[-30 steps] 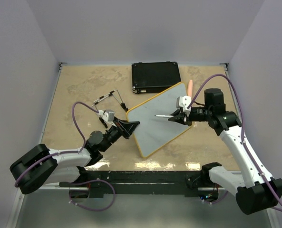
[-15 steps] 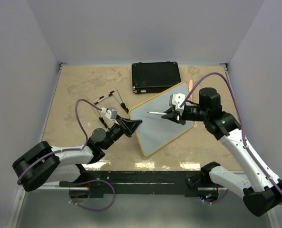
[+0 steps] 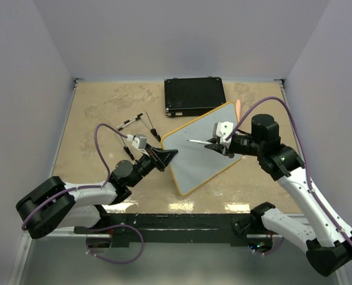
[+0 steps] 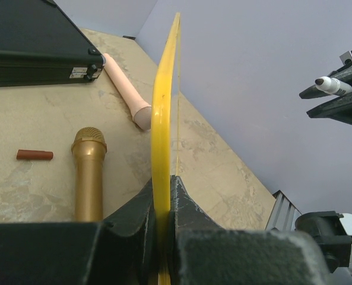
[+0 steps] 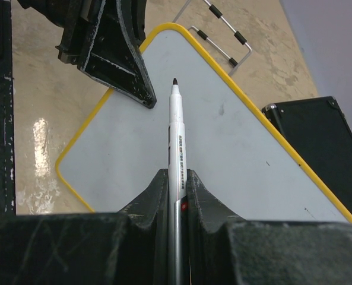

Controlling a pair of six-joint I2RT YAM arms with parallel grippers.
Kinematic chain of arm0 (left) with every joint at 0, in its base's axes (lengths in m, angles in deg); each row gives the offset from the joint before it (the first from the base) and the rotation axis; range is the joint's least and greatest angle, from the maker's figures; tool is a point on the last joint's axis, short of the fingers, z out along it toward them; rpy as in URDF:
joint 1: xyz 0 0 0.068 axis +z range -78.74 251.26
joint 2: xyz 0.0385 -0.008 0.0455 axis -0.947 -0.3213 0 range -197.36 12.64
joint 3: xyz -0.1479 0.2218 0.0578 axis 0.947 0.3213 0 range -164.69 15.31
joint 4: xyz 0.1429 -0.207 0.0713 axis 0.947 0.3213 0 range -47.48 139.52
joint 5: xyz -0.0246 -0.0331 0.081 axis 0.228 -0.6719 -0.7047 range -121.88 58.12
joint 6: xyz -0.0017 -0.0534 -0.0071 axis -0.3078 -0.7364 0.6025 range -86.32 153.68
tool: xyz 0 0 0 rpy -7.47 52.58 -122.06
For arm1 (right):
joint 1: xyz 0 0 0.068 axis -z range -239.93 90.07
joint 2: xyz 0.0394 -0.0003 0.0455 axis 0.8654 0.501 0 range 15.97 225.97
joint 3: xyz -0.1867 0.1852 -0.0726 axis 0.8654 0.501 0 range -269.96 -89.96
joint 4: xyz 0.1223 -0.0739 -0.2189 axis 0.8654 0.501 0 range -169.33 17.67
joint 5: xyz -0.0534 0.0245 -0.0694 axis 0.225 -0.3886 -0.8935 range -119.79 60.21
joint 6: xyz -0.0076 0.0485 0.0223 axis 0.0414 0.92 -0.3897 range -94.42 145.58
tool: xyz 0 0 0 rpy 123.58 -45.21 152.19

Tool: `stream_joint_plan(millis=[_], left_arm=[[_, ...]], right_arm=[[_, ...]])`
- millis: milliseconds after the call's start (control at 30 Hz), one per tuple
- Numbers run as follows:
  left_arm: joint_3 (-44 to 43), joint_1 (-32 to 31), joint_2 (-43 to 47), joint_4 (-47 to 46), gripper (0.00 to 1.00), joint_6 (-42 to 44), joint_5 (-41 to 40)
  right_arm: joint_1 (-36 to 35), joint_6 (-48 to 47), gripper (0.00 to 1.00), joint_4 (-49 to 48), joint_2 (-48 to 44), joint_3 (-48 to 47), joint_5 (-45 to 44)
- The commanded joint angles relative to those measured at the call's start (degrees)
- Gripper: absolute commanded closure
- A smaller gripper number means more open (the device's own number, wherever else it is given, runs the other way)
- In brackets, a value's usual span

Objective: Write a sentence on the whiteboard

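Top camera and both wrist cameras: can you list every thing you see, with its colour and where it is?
whiteboard: one, pale grey with yellow frame, mid-table, tilted up on edge
marker: one, white with dark tip, over the board's face
black case: one, black, far side of the table
wire frame: one, silvery with black grips, left of the board
gold microphone: one, gold, lying on the table behind the board
pink stick: one, pale pink, between case and board
small cylinder: one, red-brown, beside the microphone
table: one, sandy beige, under everything
left pincer: one, black, shut on the whiteboard's edge
right pincer: one, black, shut on the marker
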Motion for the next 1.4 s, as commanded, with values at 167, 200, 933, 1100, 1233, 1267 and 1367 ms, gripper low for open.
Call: stream_joint_plan(millis=[167,200,933,1100,1233,1267,1367], left_arm=[[0.03,-0.67,2.05,-1.20,1.00,0.78,-0.55],[0.02,-0.67,2.23,-0.58,1.00,0.96,-0.73],[0.02,-1.54,8.38,6.54,1.00,-1.15,-4.15],[-0.33,-2.25,5.75,2.59,1.00,-1.15,-4.16],[-0.42,-2.51,3.99,0.92,1.00,0.95,-3.11],[-0.24,-2.86,3.99,0.83,1.00,2.09,-3.28],[1.43,-3.13,3.99,-1.44,1.00,3.76,-3.72]], right_arm=[[1.56,-3.90,1.00,2.92,-2.02,-0.87,0.42],[1.74,-4.08,1.00,3.11,-2.28,-0.96,0.33],[2.35,-9.63,1.00,6.56,0.08,-1.84,4.55],[2.09,-5.05,1.00,2.67,2.64,-1.57,3.67],[2.00,-6.02,1.00,1.88,3.25,0.18,6.04],[2.09,-6.37,1.00,1.79,3.25,0.71,5.87],[2.00,-8.21,1.00,1.70,3.69,2.73,5.78]])
